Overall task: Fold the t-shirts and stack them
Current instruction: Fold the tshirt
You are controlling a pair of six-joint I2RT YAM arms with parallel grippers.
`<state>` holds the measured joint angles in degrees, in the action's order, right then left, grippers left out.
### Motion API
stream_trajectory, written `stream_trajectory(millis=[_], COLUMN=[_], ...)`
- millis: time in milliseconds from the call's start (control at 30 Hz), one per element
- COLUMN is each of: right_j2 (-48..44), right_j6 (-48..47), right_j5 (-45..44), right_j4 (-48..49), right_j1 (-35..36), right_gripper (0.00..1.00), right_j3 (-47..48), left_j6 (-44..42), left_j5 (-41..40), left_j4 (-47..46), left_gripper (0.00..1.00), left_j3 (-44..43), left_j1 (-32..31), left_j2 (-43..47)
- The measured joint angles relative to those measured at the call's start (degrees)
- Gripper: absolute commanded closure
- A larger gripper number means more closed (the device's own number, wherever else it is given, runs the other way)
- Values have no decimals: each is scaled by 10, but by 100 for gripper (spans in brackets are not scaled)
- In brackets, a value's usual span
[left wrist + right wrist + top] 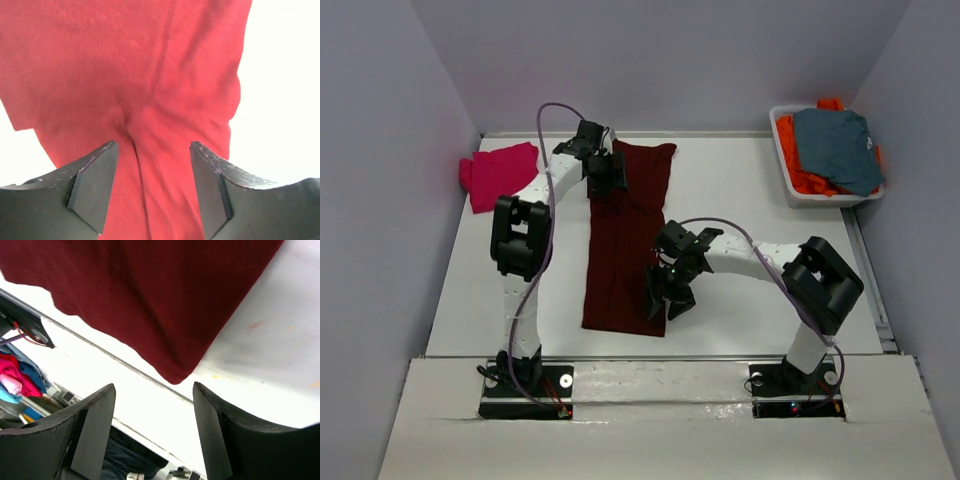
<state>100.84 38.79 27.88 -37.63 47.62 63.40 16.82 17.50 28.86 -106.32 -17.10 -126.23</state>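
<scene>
The dark maroon t-shirt [625,250] lies folded into a long narrow strip running from the far middle of the table towards the near edge. My left gripper [605,182] is open, low over the strip's far left part; in the left wrist view the cloth [125,60] looks bright red and wrinkled between the fingers of the gripper [154,195]. My right gripper [666,300] is open at the strip's near right corner, and that corner [172,371] shows just ahead of the open gripper [152,432]. The magenta-pink t-shirt [498,172] lies folded at the far left.
A white bin [781,150] at the back right holds an orange garment [802,170] under a grey-blue one [835,145]. The white table [740,200] is walled on three sides. Its near edge [100,347] runs close behind the right gripper.
</scene>
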Motion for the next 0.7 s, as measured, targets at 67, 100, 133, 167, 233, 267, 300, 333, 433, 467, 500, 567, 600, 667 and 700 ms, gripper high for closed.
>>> stream_trajectory(millis=[67, 100, 133, 167, 233, 267, 300, 333, 433, 467, 500, 567, 600, 667, 700], right_j2=[-9, -11, -14, -14, -15, -15, -17, -21, -38, -44, -51, -67, -74, -87, -91], right_j6=[0, 1, 1, 3, 10, 12, 17, 23, 43, 49, 55, 71, 80, 96, 103], right_j5=[-5, -5, -6, -6, -5, -6, -5, -5, -8, -10, -12, -17, -19, -20, -20], right_j4=[0, 1, 1, 1, 10, 12, 18, 28, 41, 45, 48, 59, 67, 86, 94], right_j1=[0, 0, 0, 0, 0, 0, 1, 1, 1, 1, 1, 1, 1, 1, 1], right_gripper=[29, 29, 29, 29, 27, 27, 27, 26, 26, 26, 26, 26, 26, 26, 26], right_j3=[0, 0, 0, 0, -6, -11, -17, -30, -60, -68, -75, -86, -92, -106, -113], left_j6=[0, 1, 2, 3, 8, 10, 14, 17, 24, 27, 29, 31, 32, 35, 38], left_j5=[0, -1, -3, -6, -16, -19, -24, -28, -31, -33, -35, -39, -40, -41, -42], left_j4=[4, 6, 5, 4, -1, 7, 8, -4, 0, 8, 16, 26, 31, 42, 50], left_gripper=[29, 29, 29, 29, 29, 29, 29, 29, 29, 29, 29, 29, 29, 28, 28], left_j3=[22, 30, 44, 61, 109, 132, 164, 205, 319, 369, 395, 446, 469, 505, 522], left_j1=[-1, -1, -2, -3, -5, -6, -6, -7, -9, -9, -9, -9, -9, -9, -9], left_j2=[46, 63, 99, 129, 193, 223, 255, 290, 366, 389, 402, 423, 431, 450, 464])
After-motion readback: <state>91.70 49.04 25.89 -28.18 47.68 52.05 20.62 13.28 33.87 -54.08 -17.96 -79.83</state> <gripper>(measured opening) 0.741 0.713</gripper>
